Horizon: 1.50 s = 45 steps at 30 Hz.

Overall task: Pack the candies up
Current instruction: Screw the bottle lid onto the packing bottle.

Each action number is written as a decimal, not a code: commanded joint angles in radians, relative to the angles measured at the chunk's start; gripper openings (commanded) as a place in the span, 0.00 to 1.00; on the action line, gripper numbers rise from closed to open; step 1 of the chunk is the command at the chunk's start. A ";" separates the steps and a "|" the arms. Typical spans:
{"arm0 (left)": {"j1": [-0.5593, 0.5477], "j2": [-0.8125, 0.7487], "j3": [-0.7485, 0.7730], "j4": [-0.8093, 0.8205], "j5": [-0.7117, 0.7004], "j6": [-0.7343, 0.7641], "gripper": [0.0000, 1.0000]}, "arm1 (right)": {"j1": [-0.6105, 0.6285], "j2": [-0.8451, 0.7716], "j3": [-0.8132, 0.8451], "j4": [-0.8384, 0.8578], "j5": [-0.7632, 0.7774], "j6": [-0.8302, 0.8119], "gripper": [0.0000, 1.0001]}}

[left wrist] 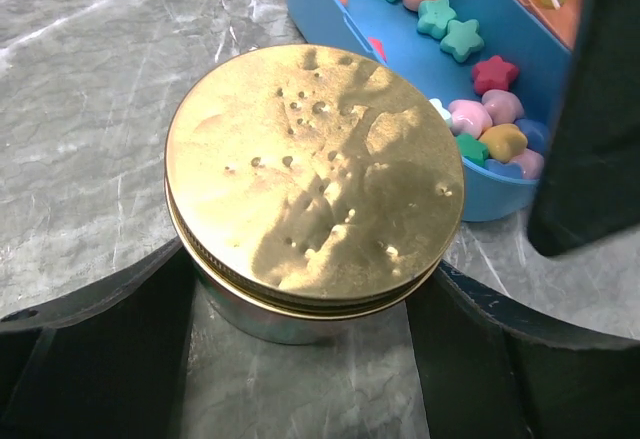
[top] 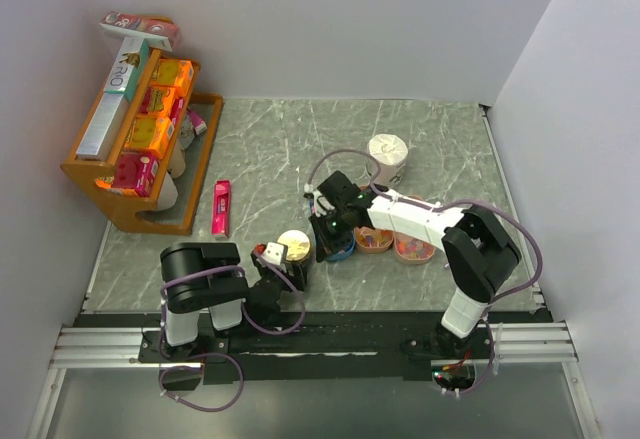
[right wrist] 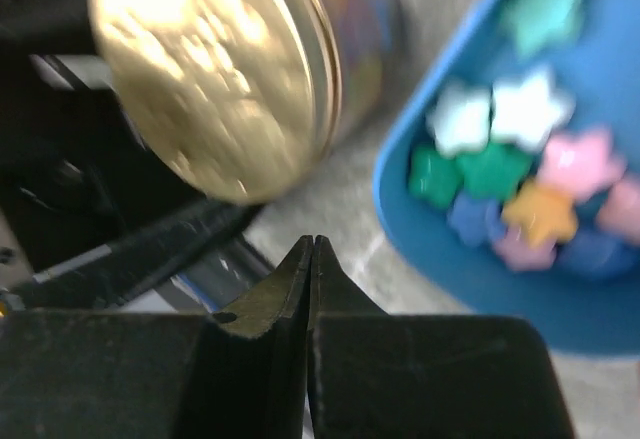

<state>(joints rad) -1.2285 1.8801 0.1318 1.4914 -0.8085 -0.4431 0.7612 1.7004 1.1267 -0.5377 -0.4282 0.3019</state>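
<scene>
The candies (left wrist: 470,89), small star-like sweets in mixed colours, lie in a blue tray (left wrist: 500,194); they also show in the right wrist view (right wrist: 520,159). A glass jar with a closed gold lid (left wrist: 310,169) stands just left of the tray, and shows in the top view (top: 293,247). My left gripper (left wrist: 305,269) is closed on the jar, with one finger on each side of it. My right gripper (right wrist: 313,249) is shut and empty, low over the table between the jar (right wrist: 215,79) and the blue tray. It hangs there in the top view (top: 325,242).
Two orange bowls (top: 373,241) (top: 413,251) sit right of the blue tray (top: 341,250). A white cup (top: 387,156) stands behind them. A flat pink packet (top: 221,207) lies to the left. A wooden rack (top: 140,209) with orange boxes fills the far left.
</scene>
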 commanded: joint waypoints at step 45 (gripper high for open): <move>-0.106 0.102 0.063 -0.335 -0.043 -0.166 0.57 | -0.010 0.071 0.010 0.033 -0.067 -0.066 0.07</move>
<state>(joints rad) -1.3254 1.9167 0.2047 1.4040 -0.9688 -0.4751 0.7143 1.7924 1.2282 -0.4057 -0.4477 0.2447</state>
